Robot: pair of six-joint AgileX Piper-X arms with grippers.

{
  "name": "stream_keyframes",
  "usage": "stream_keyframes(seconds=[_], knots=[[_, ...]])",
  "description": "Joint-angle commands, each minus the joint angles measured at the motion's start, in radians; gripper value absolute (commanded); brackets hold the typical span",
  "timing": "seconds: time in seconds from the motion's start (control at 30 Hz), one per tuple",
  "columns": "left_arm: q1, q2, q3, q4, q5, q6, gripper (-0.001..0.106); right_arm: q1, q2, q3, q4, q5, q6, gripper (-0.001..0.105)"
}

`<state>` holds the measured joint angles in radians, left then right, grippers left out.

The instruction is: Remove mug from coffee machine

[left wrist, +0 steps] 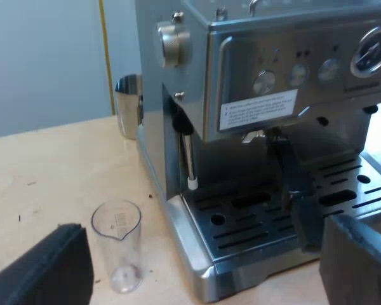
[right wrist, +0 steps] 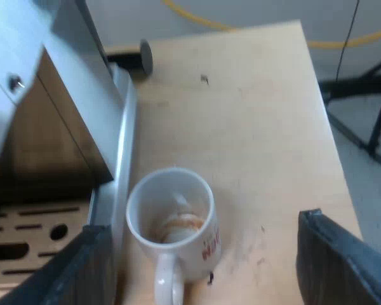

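On the counter point(right wrist: 273, 127), just beside the base of the coffee machine point(right wrist: 70, 57), the mug point(right wrist: 171, 216) stands upright, off the drip tray point(right wrist: 32, 235). It has brown coffee marks inside and red letters on its side. The right hand point(right wrist: 203, 223) is wide open over it, with the mug between its two fingers. The left hand point(left wrist: 203, 229) is also open, at the machine's front corner, near a measuring glass point(left wrist: 117, 244). A metal jug point(left wrist: 128, 105) stands beside the machine, farther away.
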<state>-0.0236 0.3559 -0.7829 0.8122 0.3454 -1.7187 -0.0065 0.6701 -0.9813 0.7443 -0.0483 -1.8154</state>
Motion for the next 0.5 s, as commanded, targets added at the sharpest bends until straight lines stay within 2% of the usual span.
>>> stream_keyframes(seconds=[0.03,0.13,0.4,0.43,0.5], knots=[[0.000,-0.030,-0.007,-0.002,0.044,0.003,0.087,-0.004,-0.082,-0.003,0.001,-0.009,-0.013,0.062],[0.000,-0.054,-0.007,-0.002,0.062,0.003,0.087,-0.004,-0.142,-0.001,0.001,-0.009,-0.013,0.062],[0.000,-0.137,-0.007,0.008,0.063,0.003,0.087,-0.004,-0.269,0.049,0.001,-0.004,-0.013,0.062],[0.000,-0.156,-0.007,0.017,0.059,0.003,0.087,-0.004,-0.342,0.100,0.001,0.026,-0.013,0.062],[0.000,-0.187,-0.007,0.040,0.046,0.003,0.087,-0.004,-0.382,0.134,0.001,0.048,-0.013,0.062]])
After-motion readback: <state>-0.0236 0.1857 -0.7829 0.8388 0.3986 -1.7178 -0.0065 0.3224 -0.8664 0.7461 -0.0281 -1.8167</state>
